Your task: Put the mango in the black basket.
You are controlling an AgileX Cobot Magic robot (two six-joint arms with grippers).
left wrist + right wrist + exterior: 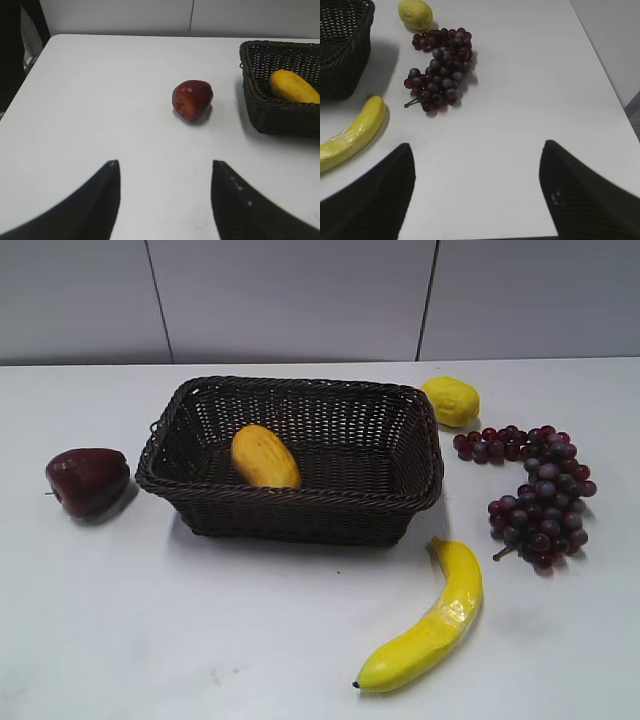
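The orange-yellow mango (264,457) lies inside the black basket (410,500), toward its left side. It also shows in the left wrist view (292,86), inside the basket (265,110). My left gripper (165,165) is open and empty over bare table, well short of the basket. My right gripper (477,147) is open and empty over bare table; the basket's corner (345,60) is at that view's top left. Neither gripper shows in the exterior view.
A dark red apple (87,480) (192,99) lies left of the basket. A lemon (451,401) (415,14), purple grapes (535,490) (440,70) and a banana (430,625) (352,135) lie to its right. The table's right edge (615,95) is near.
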